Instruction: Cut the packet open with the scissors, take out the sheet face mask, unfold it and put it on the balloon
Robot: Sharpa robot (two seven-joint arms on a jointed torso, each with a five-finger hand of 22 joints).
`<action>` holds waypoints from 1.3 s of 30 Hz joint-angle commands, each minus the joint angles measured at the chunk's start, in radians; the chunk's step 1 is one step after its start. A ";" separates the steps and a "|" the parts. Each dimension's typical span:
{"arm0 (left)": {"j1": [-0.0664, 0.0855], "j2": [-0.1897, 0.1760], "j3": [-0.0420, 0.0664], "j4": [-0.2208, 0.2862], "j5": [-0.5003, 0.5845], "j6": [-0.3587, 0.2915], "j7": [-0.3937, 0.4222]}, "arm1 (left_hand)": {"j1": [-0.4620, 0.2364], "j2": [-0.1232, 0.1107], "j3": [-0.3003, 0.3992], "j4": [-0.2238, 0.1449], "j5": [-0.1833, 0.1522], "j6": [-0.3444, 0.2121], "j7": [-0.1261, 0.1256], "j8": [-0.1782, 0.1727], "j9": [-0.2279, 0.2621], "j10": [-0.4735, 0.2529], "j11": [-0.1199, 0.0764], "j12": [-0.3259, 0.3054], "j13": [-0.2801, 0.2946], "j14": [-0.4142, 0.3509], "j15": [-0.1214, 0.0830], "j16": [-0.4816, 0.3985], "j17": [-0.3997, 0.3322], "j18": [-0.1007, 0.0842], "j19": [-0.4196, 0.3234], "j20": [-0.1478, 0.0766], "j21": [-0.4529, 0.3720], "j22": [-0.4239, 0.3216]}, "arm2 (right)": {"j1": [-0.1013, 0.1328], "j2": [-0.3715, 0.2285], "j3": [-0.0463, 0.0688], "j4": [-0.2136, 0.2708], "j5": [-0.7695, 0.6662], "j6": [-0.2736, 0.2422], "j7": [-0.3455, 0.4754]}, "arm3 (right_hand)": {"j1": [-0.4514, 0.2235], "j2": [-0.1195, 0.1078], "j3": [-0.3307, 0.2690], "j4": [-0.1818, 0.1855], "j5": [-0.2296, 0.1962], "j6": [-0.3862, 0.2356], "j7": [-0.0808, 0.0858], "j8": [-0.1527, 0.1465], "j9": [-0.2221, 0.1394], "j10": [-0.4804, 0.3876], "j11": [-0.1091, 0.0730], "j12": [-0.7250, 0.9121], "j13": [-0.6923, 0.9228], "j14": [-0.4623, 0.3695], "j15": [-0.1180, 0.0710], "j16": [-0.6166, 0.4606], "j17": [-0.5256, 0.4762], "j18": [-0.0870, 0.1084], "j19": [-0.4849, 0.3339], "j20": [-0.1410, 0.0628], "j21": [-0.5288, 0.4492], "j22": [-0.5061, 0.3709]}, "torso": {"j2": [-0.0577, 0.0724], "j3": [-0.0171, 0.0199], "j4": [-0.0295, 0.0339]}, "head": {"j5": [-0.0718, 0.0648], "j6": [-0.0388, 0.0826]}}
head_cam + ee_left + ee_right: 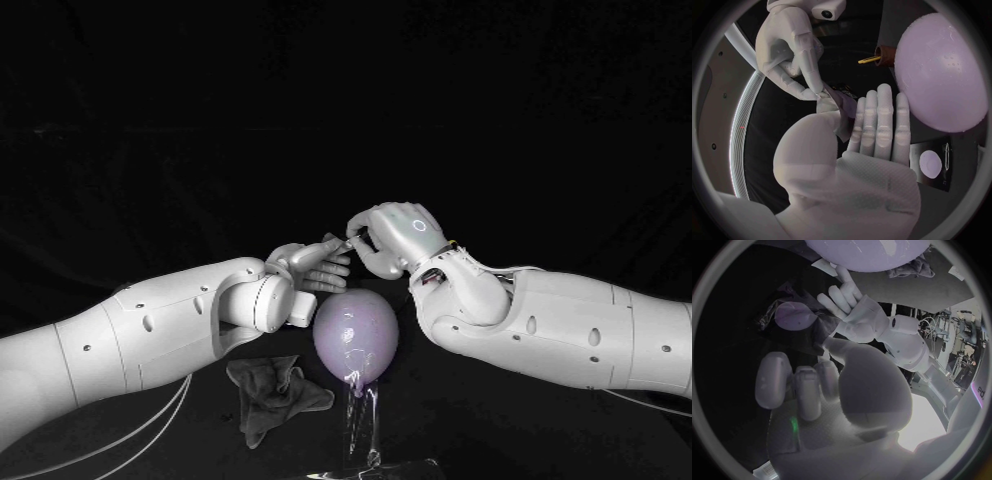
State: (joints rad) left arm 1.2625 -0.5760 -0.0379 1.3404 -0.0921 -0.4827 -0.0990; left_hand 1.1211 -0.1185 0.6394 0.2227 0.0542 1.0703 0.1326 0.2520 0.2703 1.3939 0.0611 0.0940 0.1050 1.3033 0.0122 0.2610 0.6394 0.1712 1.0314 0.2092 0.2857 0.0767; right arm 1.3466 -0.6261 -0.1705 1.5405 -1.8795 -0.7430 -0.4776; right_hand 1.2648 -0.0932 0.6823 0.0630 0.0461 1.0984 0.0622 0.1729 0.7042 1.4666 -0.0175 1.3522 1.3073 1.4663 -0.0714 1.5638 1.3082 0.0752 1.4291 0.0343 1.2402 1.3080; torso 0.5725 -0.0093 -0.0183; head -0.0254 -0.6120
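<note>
In the head view the left hand (pixel 315 265) and the right hand (pixel 392 240) meet fingertip to fingertip just above the purple balloon (pixel 356 335). The balloon stands upright on a clear stand (pixel 364 430) on the black counter (pixel 490 445). What lies between the fingertips is too small to make out here. A crumpled dark cloth (pixel 277 395) lies on the counter just beside the stand, under the left arm.

In the left wrist view the right hand pinches an upper corner of a thin see-through film. The film hangs down into the gap between the left hand's thumb and its straight, raised fingers, close beside the balloon but not on it. The thumb hides the lower part of the film, so it cannot be told whether the left hand grips it.

In the right wrist view a thin see-through film (pixel 795 320) stretches between the two hands. The right hand's curled fingers hide where it is held.
</note>
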 commanded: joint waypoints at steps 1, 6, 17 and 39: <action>0.001 0.002 0.001 0.004 0.028 -0.019 0.049 | 0.048 0.016 0.039 -0.031 -0.003 0.001 -0.003 0.007 0.005 0.005 -0.001 0.003 0.001 0.005 -0.001 0.005 0.004 0.013 0.010 -0.002 0.005 0.001 | 0.000 -0.001 0.001 -0.004 -0.025 -0.015 0.013 | 0.002 0.008 0.008 -0.001 0.003 0.044 -0.015 0.053 0.037 0.057 -0.010 -0.005 0.148 0.105 -0.009 0.007 0.263 -0.009 0.003 0.000 0.003 0.129 | 0.000 -0.0003 0.0002 | 0.001 -0.005; 0.001 -0.001 0.001 0.006 0.026 -0.032 0.077 | 0.111 0.041 0.113 -0.087 -0.004 0.022 -0.018 0.045 0.029 0.049 -0.016 0.025 0.009 0.037 -0.015 0.035 0.025 0.013 0.037 -0.021 0.030 0.013 | 0.000 0.000 0.001 -0.019 -0.014 0.000 0.007 | 0.001 0.007 0.008 -0.001 0.003 0.044 -0.015 0.053 0.037 0.057 -0.010 -0.005 0.148 0.105 -0.009 0.007 0.263 -0.009 0.002 0.000 0.002 0.129 | 0.000 0.0003 0.0000 | 0.002 -0.006; 0.002 -0.012 0.001 0.019 -0.117 -0.043 0.096 | 0.120 0.027 0.139 -0.110 -0.003 0.013 -0.034 0.106 0.086 0.082 -0.032 0.056 0.020 0.052 -0.031 0.098 0.070 0.010 0.065 -0.051 0.094 0.048 | 0.000 0.005 0.004 -0.078 0.004 0.013 -0.022 | 0.000 0.007 0.008 -0.001 0.003 0.044 -0.015 0.053 0.037 0.057 -0.010 -0.005 0.148 0.105 -0.009 0.007 0.263 -0.009 0.002 0.000 0.002 0.129 | 0.000 -0.0002 -0.0008 | 0.004 -0.012; 0.010 -0.018 0.001 0.028 -0.331 -0.041 0.056 | 0.113 -0.010 0.209 -0.161 -0.002 -0.009 -0.044 0.169 0.158 0.093 -0.043 0.093 0.029 0.042 -0.043 0.176 0.095 0.004 0.013 -0.075 0.222 0.133 | 0.006 -0.009 0.015 -0.096 0.128 -0.007 -0.020 | -0.004 0.008 0.013 0.001 0.003 0.043 -0.014 0.053 0.038 0.054 -0.009 -0.019 0.141 0.105 -0.009 0.007 0.263 -0.007 -0.002 0.000 -0.008 0.126 | -0.001 -0.0006 -0.0010 | 0.007 -0.002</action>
State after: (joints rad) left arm 1.2718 -0.5895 -0.0372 1.3698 -0.3803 -0.5171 -0.0403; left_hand 1.2326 -0.1203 0.7535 0.1533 0.0461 1.0640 0.0915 0.4178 0.4275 1.4620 0.0321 0.1830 0.1333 1.3438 -0.0248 0.4336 0.7332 0.1685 1.0503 0.1358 0.5056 0.2084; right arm 1.3480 -0.6259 -0.1579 1.4513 -1.8173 -0.7459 -0.4764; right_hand 1.2646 -0.0936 0.6881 0.0633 0.0461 1.1011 0.0594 0.1730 0.7043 1.4665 -0.0175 1.3316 1.3073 1.4684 -0.0736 1.5673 1.3082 0.0751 1.4284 0.0345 1.2288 1.3078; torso 0.5720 -0.0096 -0.0191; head -0.0183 -0.6154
